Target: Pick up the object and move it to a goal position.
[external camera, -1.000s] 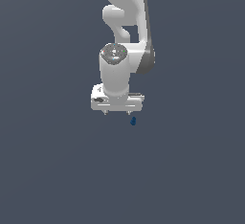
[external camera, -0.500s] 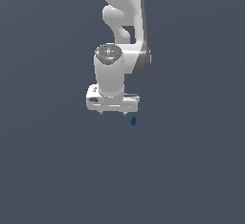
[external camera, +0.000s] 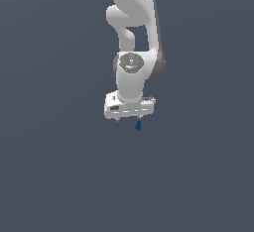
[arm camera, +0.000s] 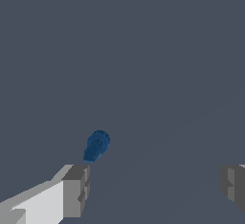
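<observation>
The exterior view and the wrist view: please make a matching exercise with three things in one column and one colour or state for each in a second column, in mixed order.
Things:
1. lump
2. tool
3. arm

Colours or states:
A. white, rising out of the picture at the top
B. dark blue, lying free
C. open, fingers wide apart, holding nothing

Pairs: 1-B, 2-C, 3-A.

In the wrist view the lump lies close to one finger, not between the two.
</observation>
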Tool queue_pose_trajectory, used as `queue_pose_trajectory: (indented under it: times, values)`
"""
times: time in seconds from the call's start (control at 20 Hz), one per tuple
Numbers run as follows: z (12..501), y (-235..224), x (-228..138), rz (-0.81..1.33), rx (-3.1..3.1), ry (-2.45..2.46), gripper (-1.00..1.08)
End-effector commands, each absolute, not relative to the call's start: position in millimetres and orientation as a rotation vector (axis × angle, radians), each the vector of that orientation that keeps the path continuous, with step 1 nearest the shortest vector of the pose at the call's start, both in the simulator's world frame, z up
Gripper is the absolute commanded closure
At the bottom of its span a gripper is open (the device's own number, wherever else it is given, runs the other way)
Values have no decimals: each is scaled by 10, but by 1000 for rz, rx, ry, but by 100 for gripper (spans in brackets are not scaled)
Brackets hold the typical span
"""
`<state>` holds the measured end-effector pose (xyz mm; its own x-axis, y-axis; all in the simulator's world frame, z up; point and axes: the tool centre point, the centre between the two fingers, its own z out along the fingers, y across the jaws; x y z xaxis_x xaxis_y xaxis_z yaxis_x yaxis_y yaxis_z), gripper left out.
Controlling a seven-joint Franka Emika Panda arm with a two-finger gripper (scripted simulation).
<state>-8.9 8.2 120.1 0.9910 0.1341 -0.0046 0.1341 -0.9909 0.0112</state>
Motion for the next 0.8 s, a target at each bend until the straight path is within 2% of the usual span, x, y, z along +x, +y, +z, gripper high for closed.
queue_pose_trajectory:
  times: [0.0,0.3,0.75]
  values:
    - [1091,280,-158,-5,3117,325,-92]
    - [942,556,-270,-1,3103,488,-92]
    - [846,579,-283,-2,3102,498,-92]
